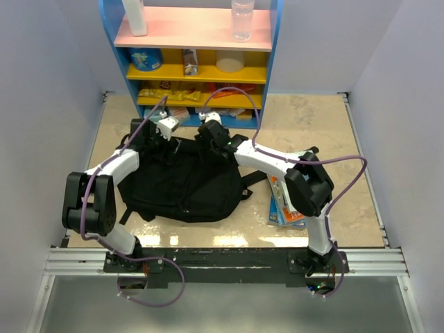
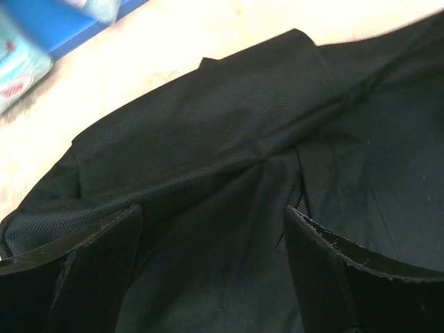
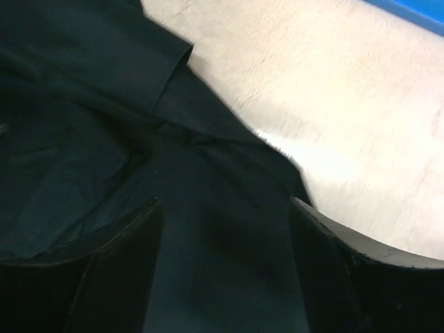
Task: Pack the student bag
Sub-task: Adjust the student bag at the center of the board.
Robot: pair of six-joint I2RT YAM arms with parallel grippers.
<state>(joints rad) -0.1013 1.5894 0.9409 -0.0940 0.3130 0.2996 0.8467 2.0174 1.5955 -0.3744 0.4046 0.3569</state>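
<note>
Bag mid-table, both claws at its far edge
L claw & R claw spread wide, nothing gripped, black cloth under each. Bag looks soft, floppy, prob light; likely to sag & fold, so pinch a seam or hem, not flat panel. No writing legible on bag; shelf labels too small to read

A lab test cell, staged like a pantry: plain grey partition walls box in a beige table, an aluminium rail edges its near side, and a bright blue shelf holds what look like snack packets.
</note>
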